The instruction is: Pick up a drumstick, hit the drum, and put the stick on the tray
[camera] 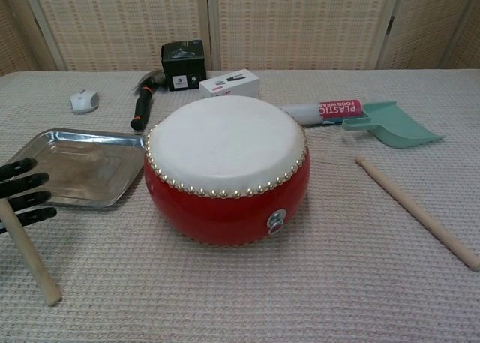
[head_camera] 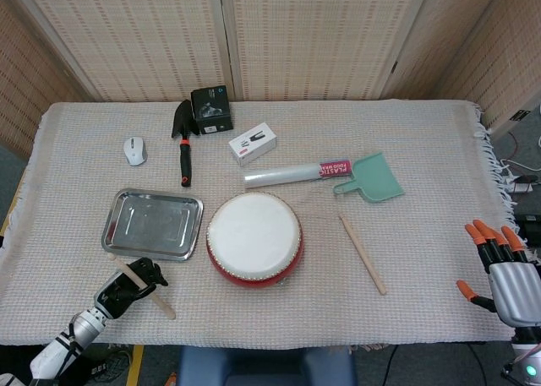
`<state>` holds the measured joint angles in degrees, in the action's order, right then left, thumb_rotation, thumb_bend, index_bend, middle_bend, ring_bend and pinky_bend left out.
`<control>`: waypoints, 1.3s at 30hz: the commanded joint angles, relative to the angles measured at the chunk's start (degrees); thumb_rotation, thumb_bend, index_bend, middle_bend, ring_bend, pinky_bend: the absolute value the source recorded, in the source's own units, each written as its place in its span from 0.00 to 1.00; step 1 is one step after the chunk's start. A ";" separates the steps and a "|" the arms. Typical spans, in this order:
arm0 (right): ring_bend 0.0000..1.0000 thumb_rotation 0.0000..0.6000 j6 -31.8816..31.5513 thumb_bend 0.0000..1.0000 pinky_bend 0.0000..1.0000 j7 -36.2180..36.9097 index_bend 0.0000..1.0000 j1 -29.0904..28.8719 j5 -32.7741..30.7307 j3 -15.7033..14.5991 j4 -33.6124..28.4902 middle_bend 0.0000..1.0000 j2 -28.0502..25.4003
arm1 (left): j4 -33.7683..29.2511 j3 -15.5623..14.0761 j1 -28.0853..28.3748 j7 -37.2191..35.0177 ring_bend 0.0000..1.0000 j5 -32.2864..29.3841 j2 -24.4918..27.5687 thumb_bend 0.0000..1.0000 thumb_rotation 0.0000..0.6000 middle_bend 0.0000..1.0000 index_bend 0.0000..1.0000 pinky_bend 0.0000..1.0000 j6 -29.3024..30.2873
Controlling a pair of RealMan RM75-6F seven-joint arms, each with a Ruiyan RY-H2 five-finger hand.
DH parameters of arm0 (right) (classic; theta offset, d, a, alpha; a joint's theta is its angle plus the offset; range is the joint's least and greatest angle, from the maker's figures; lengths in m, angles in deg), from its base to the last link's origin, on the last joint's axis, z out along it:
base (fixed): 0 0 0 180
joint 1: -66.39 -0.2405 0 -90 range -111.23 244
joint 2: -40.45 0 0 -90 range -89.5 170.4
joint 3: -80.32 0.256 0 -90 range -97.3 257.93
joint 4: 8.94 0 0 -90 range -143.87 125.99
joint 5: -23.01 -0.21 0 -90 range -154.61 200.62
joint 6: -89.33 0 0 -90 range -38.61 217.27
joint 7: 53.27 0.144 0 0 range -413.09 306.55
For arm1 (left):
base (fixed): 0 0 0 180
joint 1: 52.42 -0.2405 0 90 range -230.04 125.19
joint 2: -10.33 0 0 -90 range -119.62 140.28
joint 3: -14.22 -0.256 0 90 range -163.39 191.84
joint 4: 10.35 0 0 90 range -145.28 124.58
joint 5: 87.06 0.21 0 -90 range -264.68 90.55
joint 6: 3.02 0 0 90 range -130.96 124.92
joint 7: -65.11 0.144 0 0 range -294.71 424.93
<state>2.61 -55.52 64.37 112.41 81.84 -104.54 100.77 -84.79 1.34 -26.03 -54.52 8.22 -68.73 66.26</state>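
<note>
The red drum (head_camera: 254,238) with its white skin (camera: 225,144) stands at the table's front middle. Left of it lies the steel tray (head_camera: 152,224), whose bare floor (camera: 75,166) holds nothing. My black left hand (head_camera: 127,286) sits near the front left edge, in front of the tray, its fingers (camera: 22,193) stretched out past a wooden drumstick (head_camera: 161,303). That stick (camera: 30,257) slants down to the cloth. A second drumstick (head_camera: 363,253) lies loose right of the drum (camera: 416,212). My right hand (head_camera: 499,272) hangs off the table's right edge, fingers spread, holding nothing.
Behind the drum lie a plastic-wrap roll (head_camera: 296,175) and a green scoop (head_camera: 372,179). Further back are a white box (head_camera: 253,143), a black box (head_camera: 211,109), a black trowel with a red handle (head_camera: 183,141) and a white mouse (head_camera: 134,150).
</note>
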 commanded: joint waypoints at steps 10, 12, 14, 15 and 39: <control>0.00 1.00 -0.32 0.21 0.00 -0.31 0.00 0.09 0.16 0.07 -0.20 0.02 0.00 | -0.46 0.11 0.00 4.53 0.57 0.71 -0.23 0.20 1.00 0.65 0.62 0.52 -0.07; 0.00 1.00 -0.42 0.21 0.00 -0.34 0.00 0.13 0.22 0.07 -0.22 0.02 0.00 | -0.68 0.13 0.00 5.70 0.59 0.76 -0.25 0.20 1.00 0.66 0.64 0.53 -0.13; 0.00 1.00 -0.56 0.21 0.00 -0.35 0.00 0.17 0.35 0.06 -0.22 0.02 0.00 | -1.01 0.15 0.02 7.24 0.60 0.78 -0.20 0.20 1.00 0.68 0.66 0.54 -0.25; 0.00 1.00 -0.61 0.21 0.00 -0.34 0.00 0.18 0.41 0.06 -0.23 0.02 0.01 | -1.19 0.20 -0.01 8.09 0.61 0.69 -0.17 0.20 1.00 0.69 0.67 0.56 -0.31; 0.00 1.00 -1.70 0.21 0.00 -0.29 0.00 0.63 1.13 0.05 -0.28 0.02 -0.02 | -6.27 -0.12 -1.47 32.69 0.75 0.45 -1.32 0.20 1.00 0.83 0.83 0.64 -1.70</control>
<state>0.91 -55.81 65.00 113.55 81.89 -104.83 100.75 -90.68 1.25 -27.16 -23.25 8.87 -69.67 64.72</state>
